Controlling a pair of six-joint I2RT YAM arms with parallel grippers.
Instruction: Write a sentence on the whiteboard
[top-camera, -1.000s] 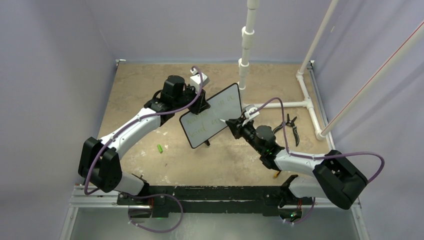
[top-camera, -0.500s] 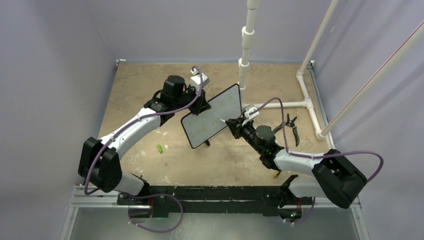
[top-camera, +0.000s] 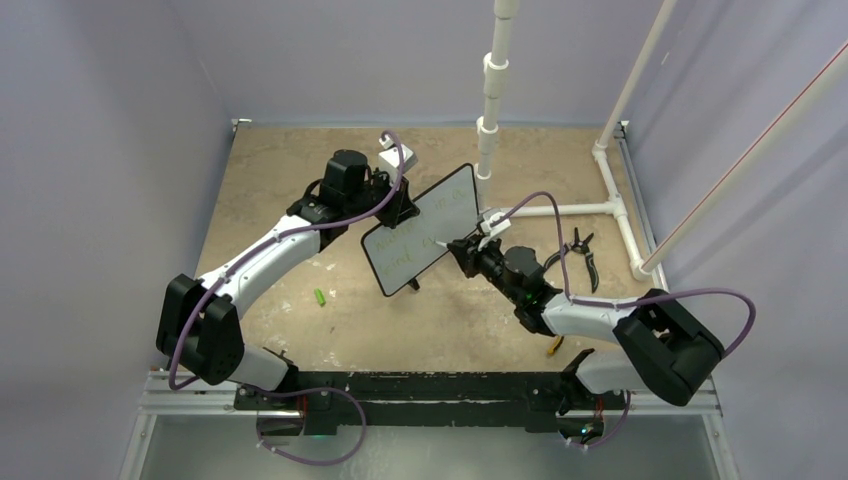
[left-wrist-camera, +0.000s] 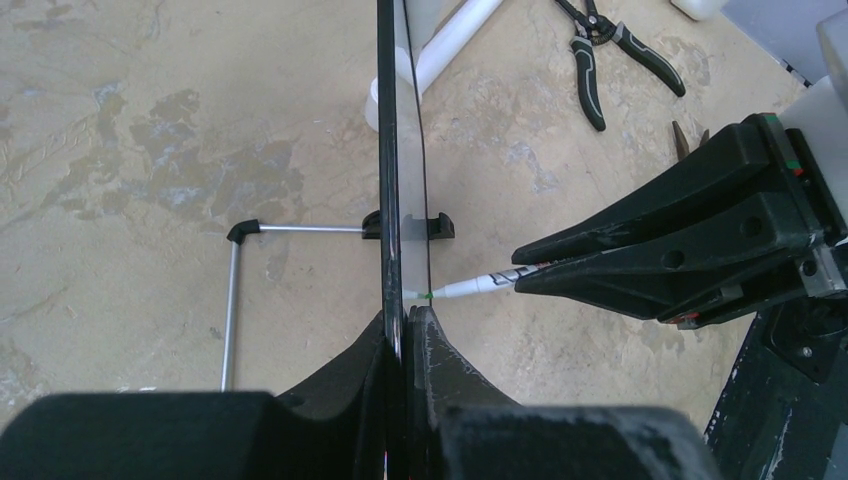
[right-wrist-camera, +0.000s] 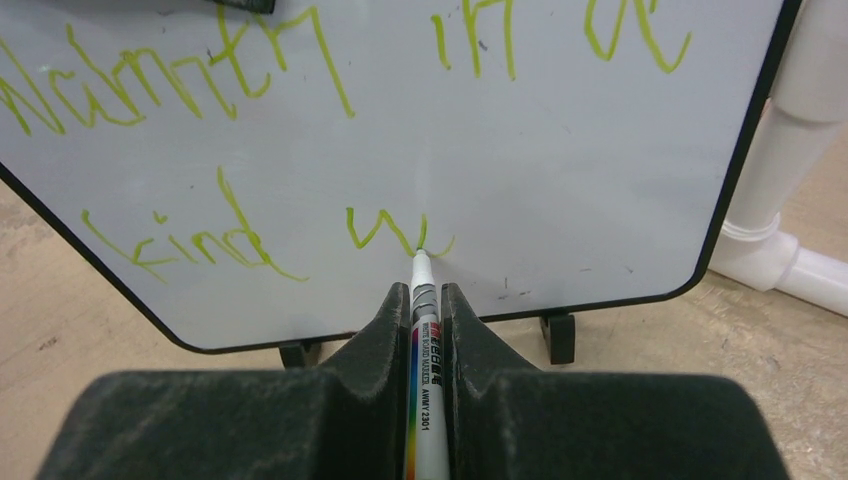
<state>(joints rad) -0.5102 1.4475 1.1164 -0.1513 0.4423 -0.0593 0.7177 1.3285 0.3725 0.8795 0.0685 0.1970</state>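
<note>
The whiteboard (top-camera: 420, 228) stands upright on its two black feet on the tan table. My left gripper (top-camera: 392, 208) is shut on its upper edge; in the left wrist view the board (left-wrist-camera: 400, 150) shows edge-on between the jaws of my left gripper (left-wrist-camera: 407, 315). My right gripper (top-camera: 462, 247) is shut on a white marker (right-wrist-camera: 424, 340) with a rainbow stripe. Its tip touches the board (right-wrist-camera: 560, 180) at the second line of the green sentence (right-wrist-camera: 250, 150). The marker also shows in the left wrist view (left-wrist-camera: 480, 285).
Black pliers (top-camera: 582, 255) lie right of the right arm, and in the left wrist view (left-wrist-camera: 600, 50). A green marker cap (top-camera: 320, 297) lies on the table to the left. White PVC pipes (top-camera: 560, 210) stand behind the board. A small white box (top-camera: 397, 156) sits near the left wrist.
My right gripper has barely moved with the marker. The left gripper and the board stay in place.
</note>
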